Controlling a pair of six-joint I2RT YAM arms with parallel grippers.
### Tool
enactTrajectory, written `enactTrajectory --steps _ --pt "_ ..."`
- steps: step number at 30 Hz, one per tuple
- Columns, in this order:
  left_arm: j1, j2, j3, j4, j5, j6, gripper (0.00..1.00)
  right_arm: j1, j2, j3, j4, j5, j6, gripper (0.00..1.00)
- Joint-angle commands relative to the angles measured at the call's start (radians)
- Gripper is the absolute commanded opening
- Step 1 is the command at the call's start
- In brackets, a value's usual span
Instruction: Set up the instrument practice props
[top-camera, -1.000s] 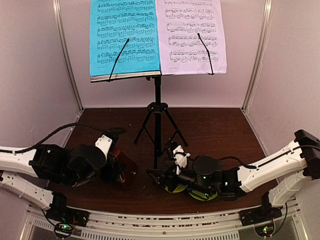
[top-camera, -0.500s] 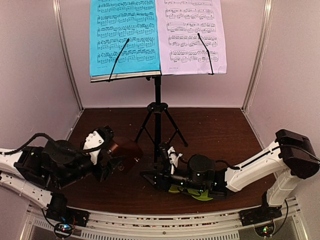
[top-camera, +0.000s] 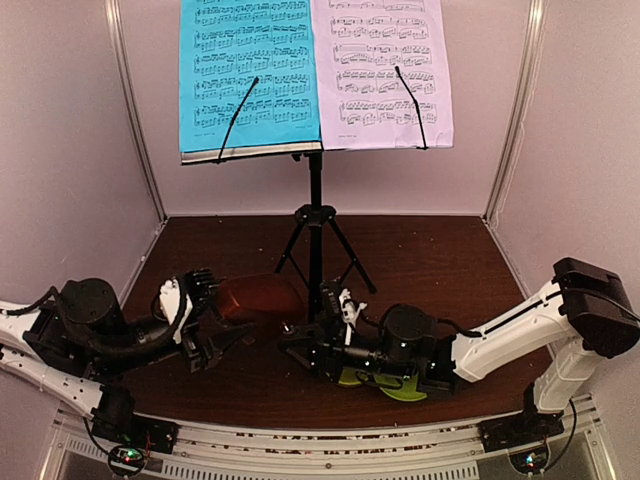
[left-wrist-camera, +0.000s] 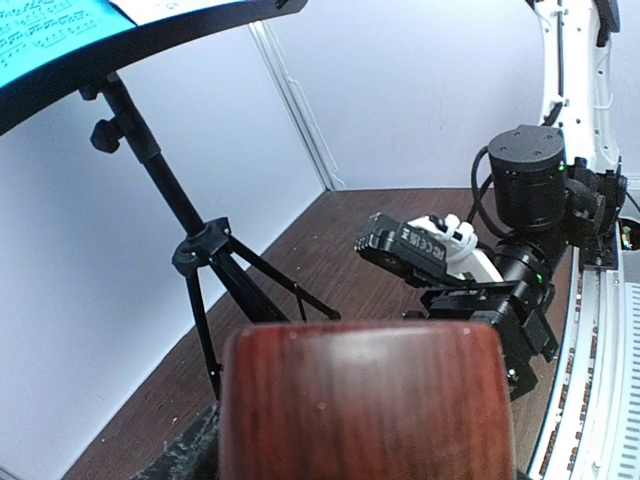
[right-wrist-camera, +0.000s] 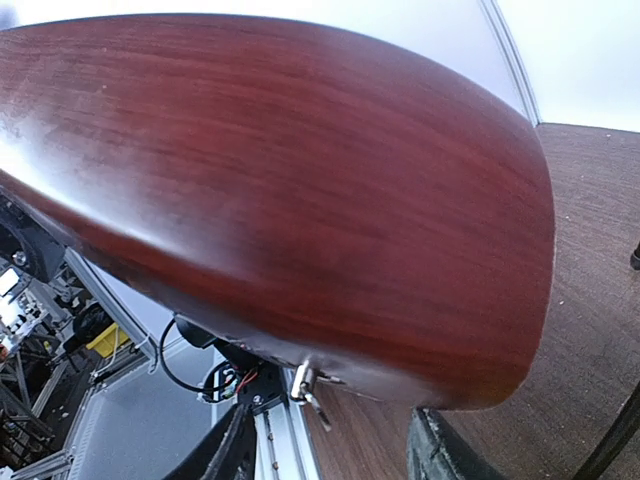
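L tool (top-camera: 218, 318) clamped on small brown metronome (top-camera: 262, 298), which is tipped over, just left of music stand (top-camera: 315, 230) legs, held up in the air, well clear of worktop (top-camera: 440, 260). R tool (top-camera: 298, 350) right up at metronome's other side, w/ wood filling R wrist view; gripping or not, can't tell. Cyan sheet (top-camera: 250, 70) and lilac sheet (top-camera: 385, 70) side by side on stand, cyan on L.
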Motion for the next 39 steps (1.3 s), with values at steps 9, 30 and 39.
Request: enactTrajectory --steps 9,30,39 --pt "-0.008 -0.026 0.019 0.205 0.059 0.129 0.00 -0.012 -0.099 -0.020 0.063 -0.050 0.016 0.44" --pt "-0.009 -0.024 0.012 0.204 0.018 0.151 0.00 -0.007 -0.132 0.001 0.046 -0.079 0.026 0.37" --pt "-0.008 -0.024 0.030 0.176 0.046 0.210 0.00 -0.007 -0.132 -0.009 0.025 -0.064 0.028 0.40"
